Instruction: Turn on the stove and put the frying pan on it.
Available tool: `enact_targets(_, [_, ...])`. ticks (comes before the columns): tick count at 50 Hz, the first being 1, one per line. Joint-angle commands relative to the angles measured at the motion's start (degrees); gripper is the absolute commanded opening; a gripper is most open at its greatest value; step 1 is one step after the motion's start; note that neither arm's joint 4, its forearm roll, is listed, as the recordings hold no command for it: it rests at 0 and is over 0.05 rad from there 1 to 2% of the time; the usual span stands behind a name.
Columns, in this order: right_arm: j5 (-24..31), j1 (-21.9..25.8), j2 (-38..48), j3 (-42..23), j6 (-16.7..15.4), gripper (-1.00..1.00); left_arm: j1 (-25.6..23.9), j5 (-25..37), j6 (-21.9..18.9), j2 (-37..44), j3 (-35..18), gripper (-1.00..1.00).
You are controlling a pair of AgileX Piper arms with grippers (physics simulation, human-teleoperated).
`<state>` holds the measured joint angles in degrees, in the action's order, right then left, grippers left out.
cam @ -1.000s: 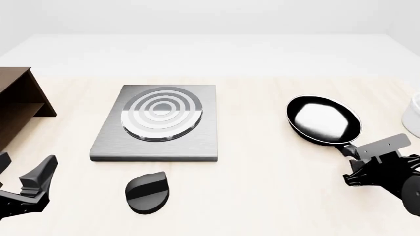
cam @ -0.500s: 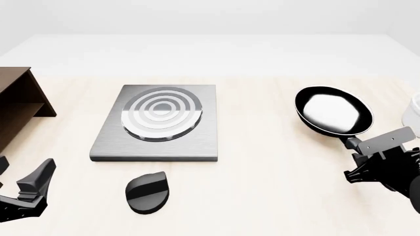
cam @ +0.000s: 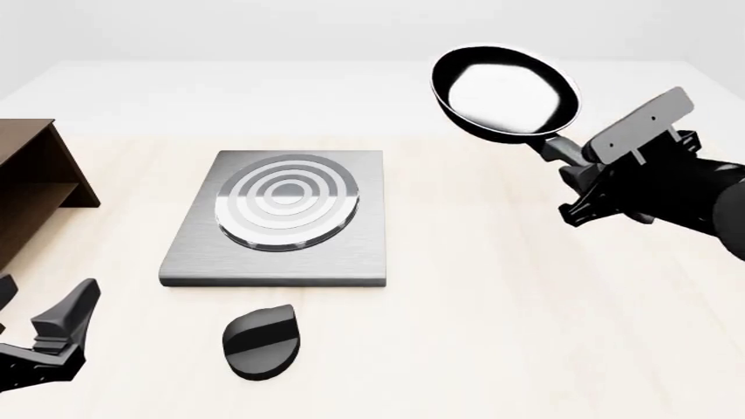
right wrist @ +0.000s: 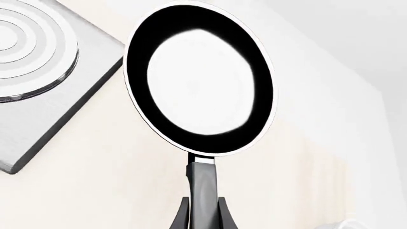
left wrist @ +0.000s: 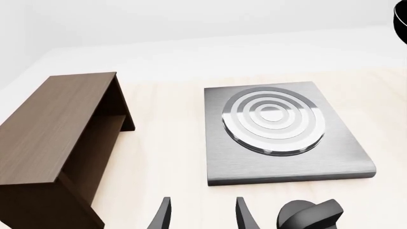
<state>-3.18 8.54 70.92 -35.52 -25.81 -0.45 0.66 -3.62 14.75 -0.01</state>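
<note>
The grey stove slab (cam: 279, 231) with its ringed burner (cam: 288, 208) lies left of centre; it also shows in the left wrist view (left wrist: 286, 138) and at the edge of the right wrist view (right wrist: 38, 81). The black oval knob (cam: 263, 340) lies in front of it, and shows in the left wrist view (left wrist: 310, 215). My right gripper (cam: 577, 170) is shut on the frying pan's handle (right wrist: 203, 183) and holds the black frying pan (cam: 504, 92) high in the air, right of the stove; the pan fills the right wrist view (right wrist: 200, 78). My left gripper (cam: 41, 336) is open and empty at the front left, left of the knob.
A dark brown wooden shelf (cam: 30, 188) stands at the left edge, also in the left wrist view (left wrist: 60, 143). A white object shows at the corner of the right wrist view (right wrist: 343, 225).
My right gripper has lifted the frying pan well up off the table and carried it left toward the stove. The left gripper has barely moved.
</note>
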Motion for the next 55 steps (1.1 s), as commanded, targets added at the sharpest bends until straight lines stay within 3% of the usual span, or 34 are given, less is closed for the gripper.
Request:
enact_targets(1, [4.4, 9.9, 4.9, -12.6, 1.0, -1.00, 0.0, -2.8, 0.3, 2.8, 0.0, 1.00])
enact_targets(7, [5.4, 14.0, 8.4, -16.2, 1.8, -1.00, -0.1, -6.5, 0.7, 6.6, 0.0, 1.00])
enact_targets(15, [5.8, 19.6, 17.4, -21.8, 1.1, -1.00, -0.4, -6.8, 0.9, 6.9, 0.0, 1.00])
enact_targets(30, [8.5, 26.3, 28.4, -31.8, 3.9, -1.00, -0.7, -6.5, 1.6, 6.5, 0.0, 1.00])
enact_targets(38, [7.5, 27.7, 31.6, -32.7, 5.0, -1.00, -0.7, -6.6, 1.9, 6.8, 0.0, 1.00])
enact_targets(55, [1.5, 29.2, 36.5, -28.4, 6.8, -1.00, -0.9, -5.2, 2.0, 5.5, 0.0, 1.00])
